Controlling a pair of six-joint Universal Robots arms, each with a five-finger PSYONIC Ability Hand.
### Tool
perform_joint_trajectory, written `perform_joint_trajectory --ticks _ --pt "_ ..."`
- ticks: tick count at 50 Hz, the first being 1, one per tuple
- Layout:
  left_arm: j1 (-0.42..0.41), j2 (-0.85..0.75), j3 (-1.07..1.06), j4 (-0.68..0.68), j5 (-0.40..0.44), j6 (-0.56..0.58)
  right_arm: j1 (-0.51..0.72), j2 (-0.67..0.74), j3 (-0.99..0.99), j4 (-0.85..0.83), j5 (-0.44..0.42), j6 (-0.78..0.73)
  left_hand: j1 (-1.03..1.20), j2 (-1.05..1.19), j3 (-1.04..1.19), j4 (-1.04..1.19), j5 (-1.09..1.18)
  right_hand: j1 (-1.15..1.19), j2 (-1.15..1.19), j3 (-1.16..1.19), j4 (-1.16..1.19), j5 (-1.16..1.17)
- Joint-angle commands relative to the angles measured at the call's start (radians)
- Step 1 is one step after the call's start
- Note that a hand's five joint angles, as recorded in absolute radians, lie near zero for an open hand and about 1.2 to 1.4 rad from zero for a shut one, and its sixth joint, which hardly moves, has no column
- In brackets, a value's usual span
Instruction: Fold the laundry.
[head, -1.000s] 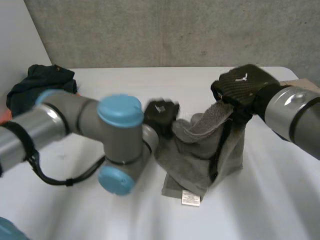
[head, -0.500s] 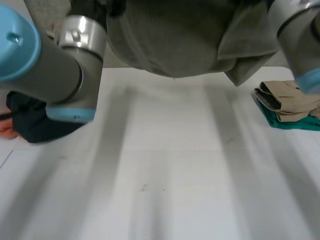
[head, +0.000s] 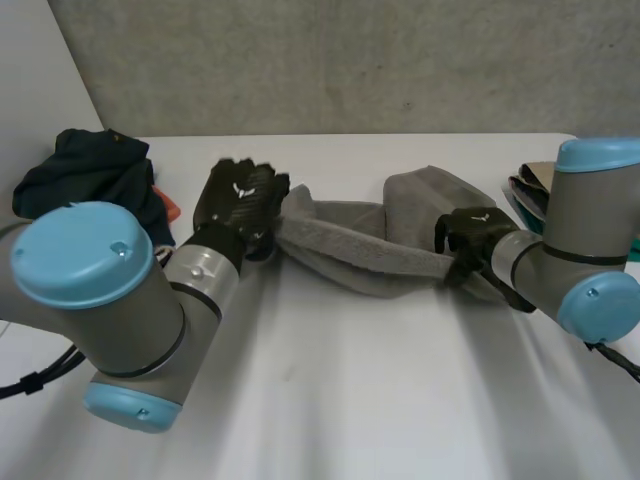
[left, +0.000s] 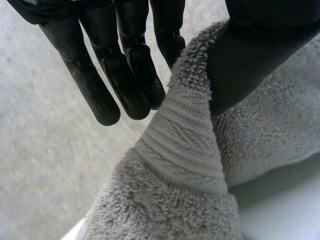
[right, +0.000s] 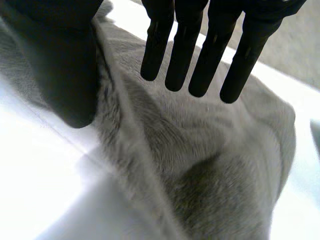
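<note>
One grey towel (head: 395, 225), an end pinched in left hand (head: 240, 200) and right hand (head: 470, 232); one dark heap (head: 80, 175), one folded stack (head: 527, 195)

Near table (head: 350, 410) lies free; the towel (head: 350, 245) (stretched crosswise) bars the middle.

White table (head: 330, 400) — grey concrete wall (head: 350, 60) behind.

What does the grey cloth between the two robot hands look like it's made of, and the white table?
The grey terry towel looks like cotton terry: matte looped pile, with a flat ribbed band near its edge. The fibre is a guess. The white table looks hard and smooth, perhaps laminate or painted board; it shows soft shadows and no grain.
</note>
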Motion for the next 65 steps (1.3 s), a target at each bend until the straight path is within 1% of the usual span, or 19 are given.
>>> perform_joint_trajectory --ticks 1,10,12,14,17,21,25,30,35,38,42,48,51,53,54,56,57,61,65 --pt "-0.014 0.107 0.013 -0.003 -0.002 0.0 -0.064 -0.015 0.052 -0.01 0.01 0.187 0.23 0.199 0.204 0.196 0.248 0.036 0.029 0.032 0.037 0.05" --pt "-0.018 0.164 0.034 -0.044 0.007 -0.004 -0.094 0.015 0.095 -0.021 -0.008 0.176 0.23 0.199 0.204 0.196 0.248 0.021 0.014 0.017 0.022 0.035" --pt "-0.018 0.167 0.048 -0.056 0.014 -0.006 -0.094 0.019 0.103 -0.03 -0.011 0.161 0.23 0.199 0.204 0.196 0.248 0.176 0.169 0.172 0.177 0.19" --pt "-0.02 0.17 0.057 -0.066 0.014 -0.006 -0.096 0.02 0.106 -0.064 -0.008 0.15 0.23 0.199 0.204 0.196 0.248 0.727 0.721 0.723 0.728 0.742" --pt "-0.02 0.191 0.074 -0.084 0.012 -0.006 -0.104 0.009 0.108 -0.123 0.003 0.135 0.23 0.199 0.204 0.196 0.248 0.73 0.724 0.726 0.732 0.745" --pt "-0.009 0.234 0.083 -0.116 0.01 -0.001 -0.145 -0.055 0.126 -0.174 0.016 0.031 0.23 0.199 0.204 0.196 0.248 0.73 0.724 0.726 0.732 0.745" --pt "0.05 0.298 0.08 -0.211 0.014 0.008 -0.268 -0.26 0.149 -0.105 0.015 -0.309 0.23 0.199 0.204 0.196 0.248 0.73 0.724 0.726 0.732 0.745" --pt "0.141 0.332 0.094 -0.38 0.03 0.029 -0.274 -0.438 0.108 0.058 0.016 -0.586 0.23 0.199 0.204 0.196 0.248 0.73 0.724 0.726 0.732 0.745" --pt "0.193 0.322 0.103 -0.529 0.11 0.068 -0.262 -0.494 0.019 0.241 0.001 -0.603 0.23 0.199 0.204 0.196 0.248 0.73 0.724 0.726 0.732 0.745" --pt "0.196 0.283 0.098 -0.563 0.133 0.089 -0.259 -0.472 -0.017 0.335 -0.022 -0.605 0.23 0.199 0.204 0.196 0.248 0.73 0.724 0.726 0.732 0.745" --pt "0.203 0.164 0.115 -0.561 0.133 0.12 -0.245 -0.391 -0.066 0.358 -0.014 -0.611 0.23 0.199 0.204 0.196 0.248 0.73 0.724 0.726 0.732 0.745" --pt "0.224 -0.045 0.307 -0.489 0.136 0.191 -0.2 -0.207 -0.231 0.344 -0.005 -0.58 0.23 0.199 0.204 0.196 0.248 0.73 0.724 0.726 0.732 0.745" --pt "0.226 -0.135 0.506 -0.402 0.129 0.194 -0.174 -0.107 -0.433 0.269 0.035 -0.498 0.23 0.199 0.204 0.196 0.248 0.73 0.724 0.726 0.732 0.745" --pt "0.224 -0.172 0.615 -0.335 0.126 0.186 -0.154 -0.041 -0.607 0.167 0.068 -0.415 0.23 0.199 0.204 0.196 0.248 0.73 0.724 0.726 0.732 0.745" --pt "0.226 -0.201 0.728 -0.248 0.118 0.181 -0.151 -0.023 -0.665 0.124 0.078 -0.389 0.23 0.199 0.204 0.196 0.248 0.73 0.724 0.726 0.732 0.745" --pt "0.224 -0.218 0.801 -0.141 0.113 0.168 -0.145 0.009 -0.795 -0.018 0.087 -0.321 0.23 0.199 0.204 0.196 0.248 0.73 0.724 0.726 0.732 0.745" --pt "0.216 -0.232 0.857 -0.022 0.106 0.143 -0.145 0.015 -0.825 -0.071 0.087 -0.303 0.23 0.199 0.204 0.196 0.248 0.73 0.724 0.726 0.732 0.745" --pt "0.222 -0.228 0.869 0.196 0.083 0.073 -0.145 0.011 -0.845 -0.301 0.096 -0.269 0.23 0.199 0.204 0.196 0.248 0.73 0.724 0.726 0.732 0.745" --pt "0.227 -0.226 0.847 0.238 0.06 0.051 -0.127 -0.009 -0.796 -0.349 0.093 -0.269 0.23 0.199 0.204 0.196 0.248 0.73 0.724 0.726 0.732 0.745"
